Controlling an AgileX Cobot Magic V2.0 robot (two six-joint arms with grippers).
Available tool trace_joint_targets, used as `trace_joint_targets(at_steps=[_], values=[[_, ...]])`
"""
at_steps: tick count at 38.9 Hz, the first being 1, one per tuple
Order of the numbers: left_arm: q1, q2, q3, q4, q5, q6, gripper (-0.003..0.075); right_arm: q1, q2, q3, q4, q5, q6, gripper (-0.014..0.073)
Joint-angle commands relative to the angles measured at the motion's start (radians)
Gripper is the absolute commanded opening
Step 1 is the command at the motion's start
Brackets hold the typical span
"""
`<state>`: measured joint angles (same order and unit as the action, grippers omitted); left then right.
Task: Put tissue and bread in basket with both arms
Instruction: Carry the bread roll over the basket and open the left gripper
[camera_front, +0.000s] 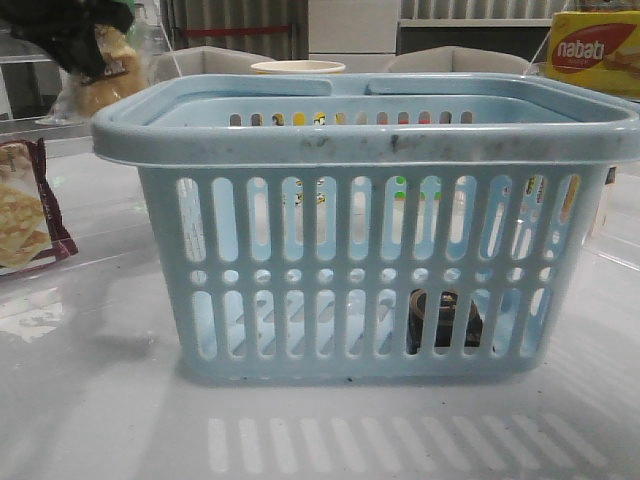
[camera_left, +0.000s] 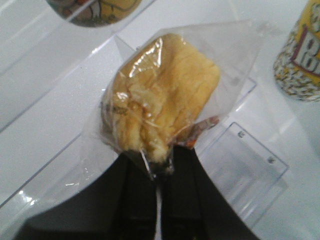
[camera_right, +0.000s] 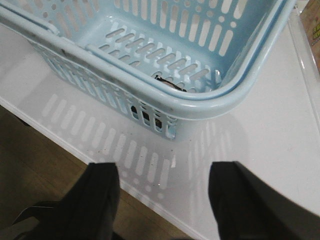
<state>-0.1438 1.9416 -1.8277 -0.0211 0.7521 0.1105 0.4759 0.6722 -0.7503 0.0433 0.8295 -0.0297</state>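
Note:
The pale blue basket (camera_front: 365, 140) fills the middle of the front view. The tissue (camera_front: 445, 320), a small dark pack, lies inside it at the front right and shows through the slots. In the right wrist view a sliver of the tissue (camera_right: 170, 85) shows inside the basket, just past the near rim (camera_right: 200, 106). My left gripper (camera_front: 92, 52) is raised at the far left, behind the basket, and is shut on the bread (camera_front: 108, 78). In the left wrist view the fingers (camera_left: 182, 190) pinch the wrapper's end and the bread (camera_left: 162, 92) hangs beyond them. My right gripper (camera_right: 162, 182) is open and empty, over the table's front edge beside the basket's corner.
A maroon-edged cracker packet (camera_front: 25, 210) lies at the left. A yellow nabati box (camera_front: 595, 50) stands at the back right. A pale cup (camera_front: 297, 67) is behind the basket. A printed can (camera_left: 300, 55) and clear acrylic panels (camera_left: 245, 170) lie below the bread.

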Motion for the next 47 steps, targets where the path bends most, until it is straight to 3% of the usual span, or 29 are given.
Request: trace_joint_targets(at_steps=[1,9,17,27,32,34,38,41,47], values=[[-0.008,-0.144,-0.043,-0.05,-0.005,0.001,0.0097,0.0,-0.004,-0.025,-0.01,-0.064,-0.007,0.0497],[-0.074,-0.267,-0.038,-0.173,0.111,0.152,0.0097,0.0,-0.004,-0.025,-0.01,-0.064,-0.007,0.0497],[-0.232,-0.366,0.038,-0.39,0.137,0.395,0.0097,0.0,-0.004,-0.025,-0.01,-0.064,-0.007,0.0497],[-0.442,-0.36,0.153,-0.407,0.103,0.425,0.0097,0.0,-0.004,-0.025,-0.01,-0.064,-0.007,0.0497],[-0.494,-0.314,0.215,-0.407,0.077,0.44,0.0105,0.0,-0.004,-0.025,-0.01,-0.064,-0.007,0.0497],[-0.499,-0.291,0.222,-0.409,0.083,0.44,0.014,0.0,-0.004,-0.025,-0.01,-0.064,-0.007,0.0497],[-0.499,-0.264,0.222,-0.411,0.089,0.438,0.0342,0.0,-0.004,-0.025,-0.01,-0.064,-0.007,0.0497],[-0.492,-0.269,0.222,-0.409,0.093,0.436,0.044,0.0,-0.004,-0.025,-0.01,-0.064,-0.007,0.0497],[-0.488,-0.334,0.222,-0.408,0.14,0.415,0.0452,0.0,-0.004,-0.025,-0.01,-0.064,-0.007,0.0497]])
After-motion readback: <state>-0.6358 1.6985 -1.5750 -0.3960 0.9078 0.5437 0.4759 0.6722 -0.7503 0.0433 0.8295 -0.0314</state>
